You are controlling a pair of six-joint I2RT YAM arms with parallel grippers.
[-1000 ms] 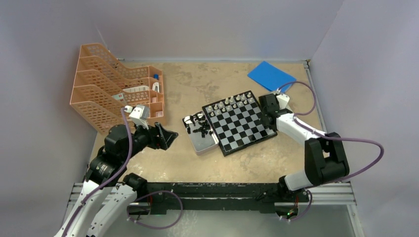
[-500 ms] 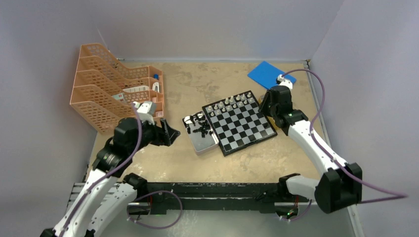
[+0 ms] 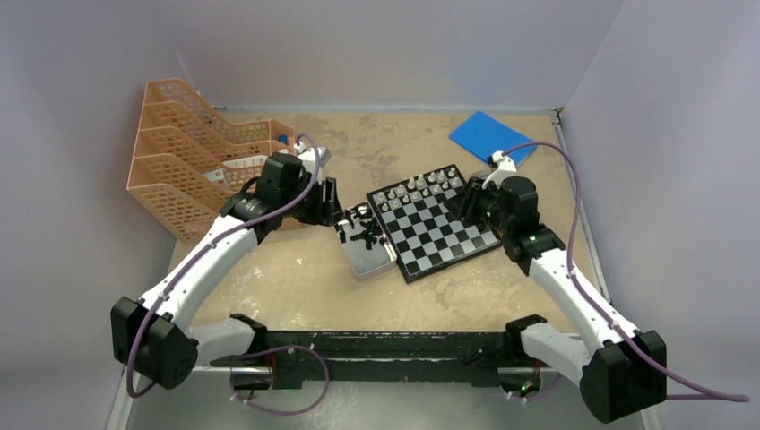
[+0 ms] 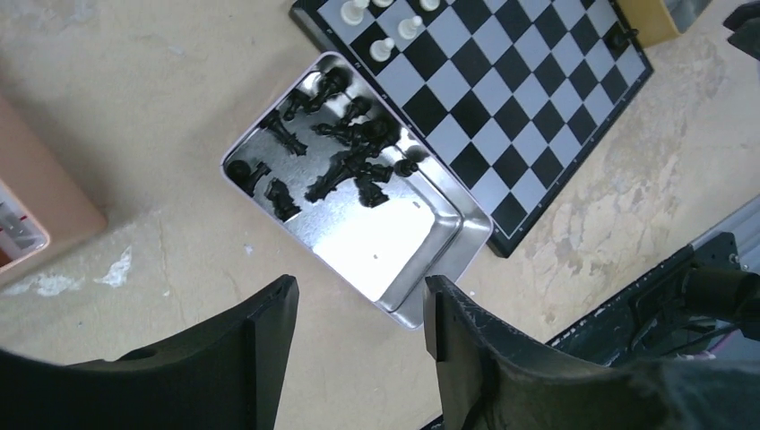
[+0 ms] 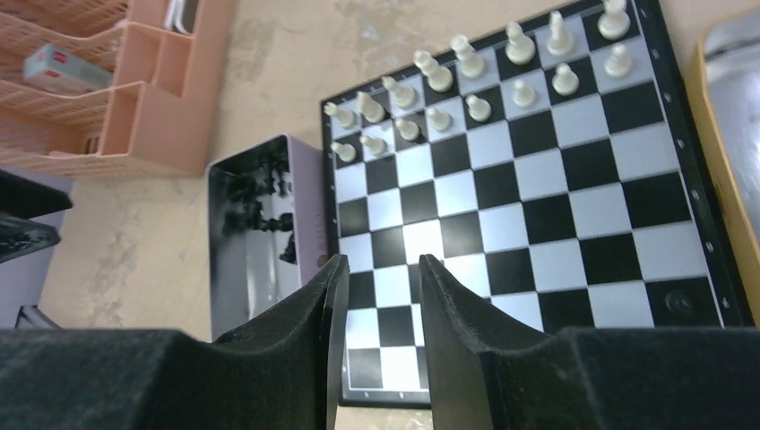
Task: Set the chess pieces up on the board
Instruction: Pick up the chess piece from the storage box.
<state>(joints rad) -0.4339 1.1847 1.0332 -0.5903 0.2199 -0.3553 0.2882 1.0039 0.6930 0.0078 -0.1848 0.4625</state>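
Board (image 3: 435, 221): stiff, flat; under the right claw (image 5: 383, 269), ahead of the left claw (image 4: 358, 291).
Tin (image 4: 394, 251): thin, slick metal; just ahead of the left claw, beside the board.
Left claw: jaws half apart, empty.
Right claw: jaws narrowly apart, empty.
White pieces (image 5: 466, 85): standing on the rows farthest from the right claw.
Black pieces (image 4: 345, 148): heaped in the tin's far end; tiny, light, hard, probably slippery; best pinched singly at the waist.

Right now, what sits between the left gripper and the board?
An open silver tin holding the black pieces, right beside the board. The left wrist view shows it best, just beyond the open left gripper.
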